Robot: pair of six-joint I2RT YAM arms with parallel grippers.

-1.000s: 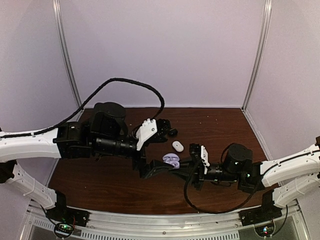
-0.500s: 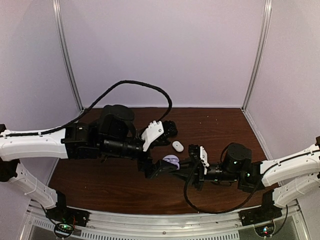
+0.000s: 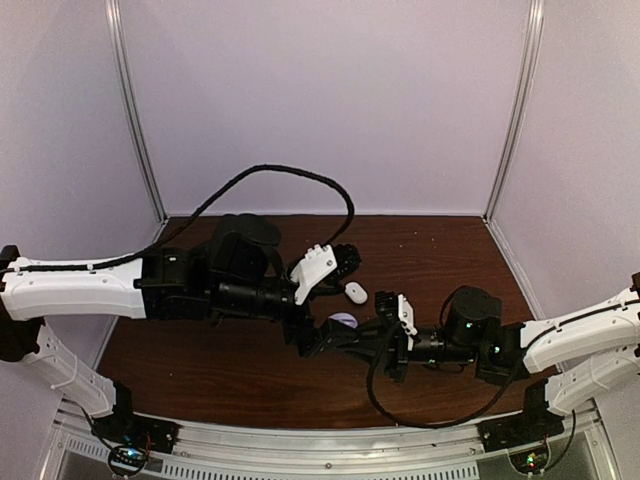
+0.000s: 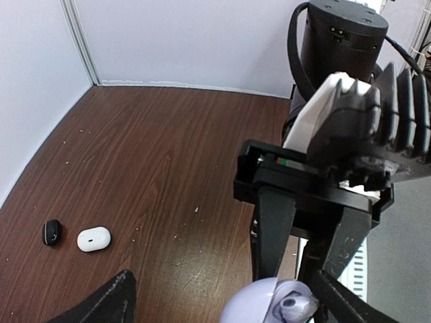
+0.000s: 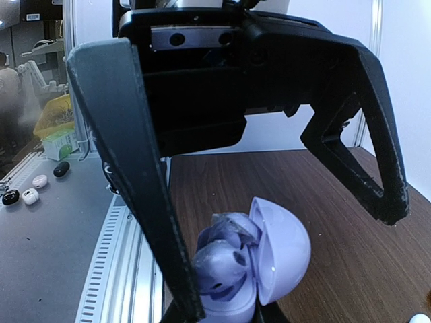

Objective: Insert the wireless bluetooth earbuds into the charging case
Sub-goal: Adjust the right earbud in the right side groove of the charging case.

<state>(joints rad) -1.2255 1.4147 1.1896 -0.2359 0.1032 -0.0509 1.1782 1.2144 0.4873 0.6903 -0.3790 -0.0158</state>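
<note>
1. Since the earlier picture, the left arm (image 3: pixel 90 285) has been pushed further to the right, and its black cable (image 3: pixel 300 178) has been carried along with it. The left jaws have been brought over the purple charging case (image 3: pixel 343 321), so less of the case is seen from above than before. The right arm (image 3: pixel 580 335) has hardly been shifted.
2. A dark brown wooden table (image 3: pixel 200 370) is seen under both arms, with pale walls behind it and to the sides.
3. The left jaws are spread wide. One finger is placed on each side of the case, and neither is seen to touch it.
4. The right jaws are closed on the lower part of the case, which is held at the middle of the table, between the two arms.
5. The case (image 5: pixel 279 252) is open, with its round lid tipped up and back.
6. A lavender earbud (image 4: pixel 294 307) is seated inside the open case.
7. A white oval object (image 4: pixel 93 239) is laid on the table well apart from the case, on its far side.
8. A small black object (image 4: pixel 52 232) is laid just beside the white one. Whether these two are buds or cases cannot be told.
</note>
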